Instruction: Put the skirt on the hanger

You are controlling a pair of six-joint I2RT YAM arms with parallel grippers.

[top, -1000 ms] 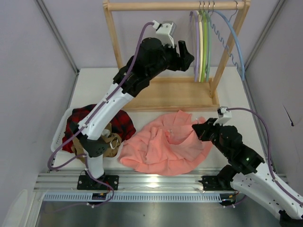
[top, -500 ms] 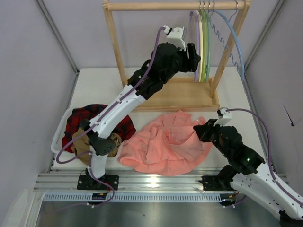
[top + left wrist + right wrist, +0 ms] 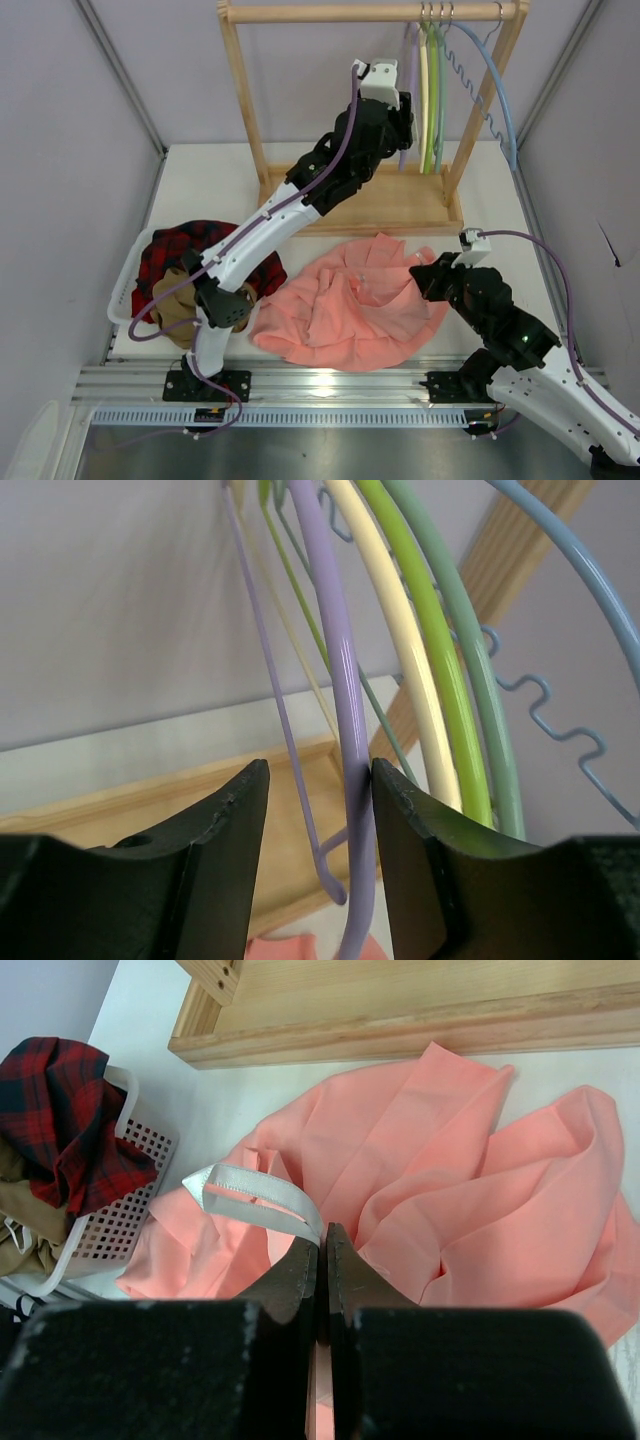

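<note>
**Left fingers bracket the lilac hanger; right arm pinches the skirt's loop**

The wooden rack (image 3: 360,205) stands at the far side of the table and serves as the reference for everything else. At the right end of the rack's top rail, the hanger (image 3: 347,690) hangs leftmost in a bunch with a cream hanger (image 3: 408,650), a green hanger (image 3: 442,655) and a light blue hanger (image 3: 590,565). The left gripper (image 3: 318,780) is raised inside the rack at that end. Its jaws stand apart with the lilac arm between them, close against the right finger; whether they touch I cannot tell.

The skirt (image 3: 335,310) lies crumpled on the table just in front of the rack's base board. The right gripper (image 3: 322,1245) is at the skirt's right edge, in front of the rack's right post, its jaws closed on a white ribbon loop (image 3: 250,1192) of the skirt.

In front of the rack's left post and well to its left, a white basket (image 3: 122,285) holds a red-and-black plaid garment (image 3: 170,255) and a tan garment (image 3: 172,300).
</note>
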